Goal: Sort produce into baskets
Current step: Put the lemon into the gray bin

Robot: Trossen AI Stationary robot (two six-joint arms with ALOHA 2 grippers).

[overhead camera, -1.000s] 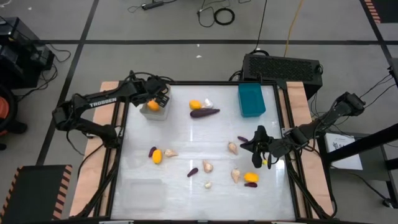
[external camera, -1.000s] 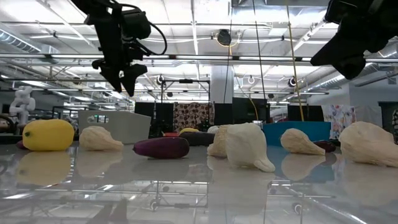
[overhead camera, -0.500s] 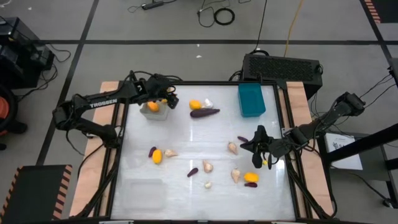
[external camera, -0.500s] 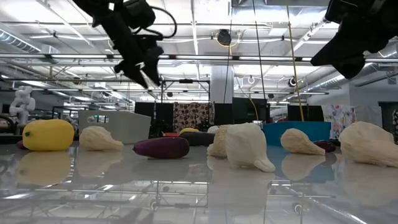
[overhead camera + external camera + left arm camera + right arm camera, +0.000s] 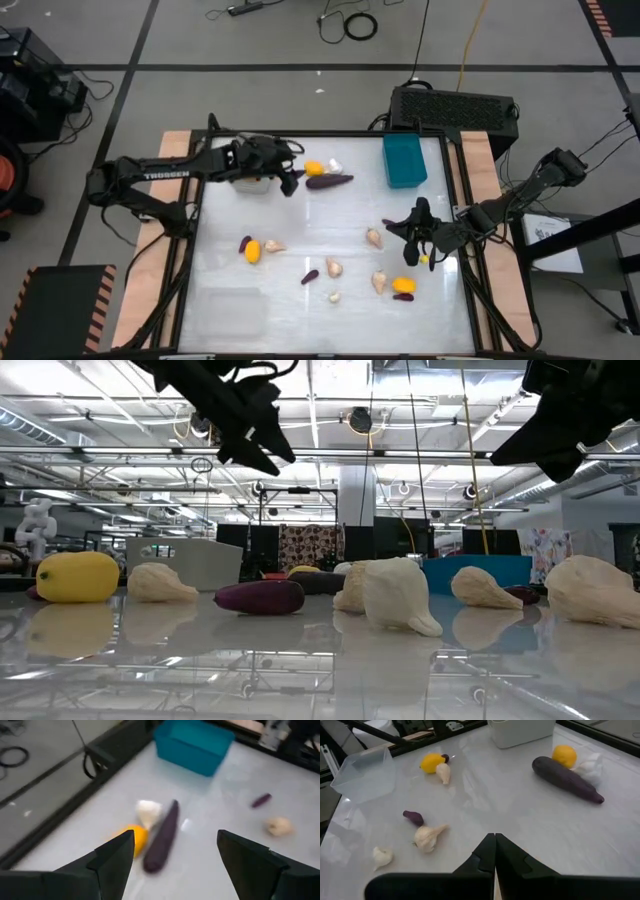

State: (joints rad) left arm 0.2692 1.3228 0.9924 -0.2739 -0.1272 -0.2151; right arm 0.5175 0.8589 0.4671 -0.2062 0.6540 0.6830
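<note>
White table (image 5: 300, 225) strewn with produce; teal bin (image 5: 404, 160) looks empty; left gripper (image 5: 289, 180) wide, right gripper (image 5: 415, 235) pinched closed.

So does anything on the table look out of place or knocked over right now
Nothing stands out. The loose produce lies scattered on the table, as expected mid-sort, and the teal bin and clear bin sit upright, with nothing spilled or damaged.

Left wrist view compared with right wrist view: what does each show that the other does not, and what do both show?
Only the left wrist view shows the teal basket and the open left pincer. Only the right wrist view shows the clear basket, the grey basket and the shut right pincer. Both show the large purple eggplant, the orange fruit and the pale bulb beside it.
</note>
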